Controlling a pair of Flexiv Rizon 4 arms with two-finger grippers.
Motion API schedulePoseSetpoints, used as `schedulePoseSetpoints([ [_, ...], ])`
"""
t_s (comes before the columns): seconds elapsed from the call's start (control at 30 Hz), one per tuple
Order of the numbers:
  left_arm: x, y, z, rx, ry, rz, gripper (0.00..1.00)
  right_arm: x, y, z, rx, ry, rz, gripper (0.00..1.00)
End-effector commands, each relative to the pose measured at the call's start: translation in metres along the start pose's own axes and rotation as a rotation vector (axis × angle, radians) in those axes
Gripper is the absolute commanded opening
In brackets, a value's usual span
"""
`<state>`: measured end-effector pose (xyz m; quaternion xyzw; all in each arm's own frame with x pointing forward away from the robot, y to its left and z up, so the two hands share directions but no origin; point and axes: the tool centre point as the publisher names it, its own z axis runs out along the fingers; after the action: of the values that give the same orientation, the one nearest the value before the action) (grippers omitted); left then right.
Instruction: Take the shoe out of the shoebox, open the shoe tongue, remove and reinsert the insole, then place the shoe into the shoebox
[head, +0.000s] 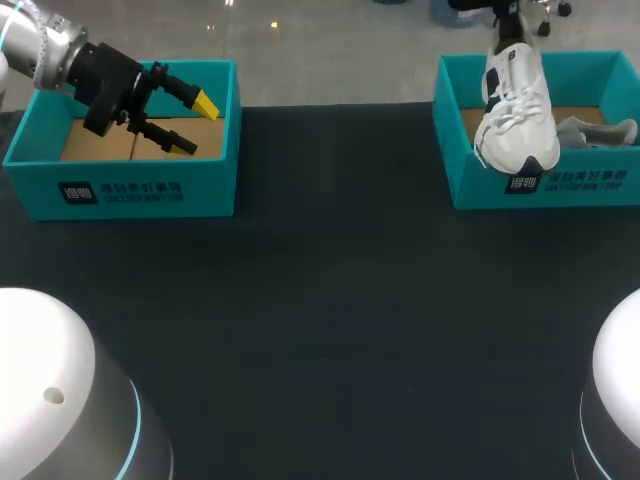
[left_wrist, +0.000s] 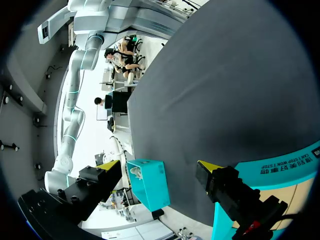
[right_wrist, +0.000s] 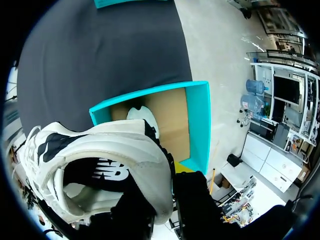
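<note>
A white shoe (head: 517, 110) with dark patches hangs toe down over the front wall of the right teal shoebox (head: 540, 190). My right gripper (head: 511, 38) holds it from above, shut on the heel collar. In the right wrist view the shoe (right_wrist: 100, 150) fills the space before the gripper (right_wrist: 167, 172), and the open shoebox (right_wrist: 200, 125) lies below. A second pale shoe (head: 596, 131) lies inside that box. My left gripper (head: 193, 124) hovers open over the left teal box (head: 125, 190), holding nothing. Its yellow fingertips (left_wrist: 206, 165) stand wide apart.
The dark table mat (head: 330, 300) stretches between the two boxes. The left box shows a bare cardboard floor (head: 95, 140). From the left wrist, the left box's rim (left_wrist: 272, 170) is under the gripper and the right shoebox (left_wrist: 147, 185) stands far across the mat.
</note>
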<state>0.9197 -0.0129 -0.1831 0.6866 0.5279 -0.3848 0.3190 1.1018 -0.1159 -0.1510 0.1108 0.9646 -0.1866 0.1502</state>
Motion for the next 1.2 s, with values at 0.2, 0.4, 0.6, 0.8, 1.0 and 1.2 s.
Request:
schedulePoseSetpoints([
  [0.2, 0.0, 0.0, -0.001, 0.001, 0.003, 0.0, 1.0, -0.011, -0.009, 0.005, -0.032, 0.017, -0.005, 0.0],
  [0.4, 0.0, 0.0, -0.001, 0.001, 0.003, 0.0, 1.0, -0.044, -0.051, 0.033, -0.063, 0.007, -0.026, 0.0],
  [0.6, 0.0, 0.0, -0.001, 0.001, 0.003, 0.0, 1.0, -0.074, -0.09, 0.056, -0.039, -0.001, -0.042, 0.0],
  [0.8, 0.0, 0.0, -0.001, 0.001, 0.003, 0.0, 1.0, -0.102, -0.118, 0.082, -0.021, 0.047, 0.023, 0.0],
  [1.0, 0.0, 0.0, -0.001, 0.001, 0.003, 0.0, 1.0, -0.119, -0.135, 0.1, 0.005, 0.088, 0.11, 0.0],
  [1.2, 0.0, 0.0, -0.001, 0.001, 0.003, 0.0, 1.0, -0.121, -0.14, 0.107, -0.001, 0.102, 0.169, 0.0],
])
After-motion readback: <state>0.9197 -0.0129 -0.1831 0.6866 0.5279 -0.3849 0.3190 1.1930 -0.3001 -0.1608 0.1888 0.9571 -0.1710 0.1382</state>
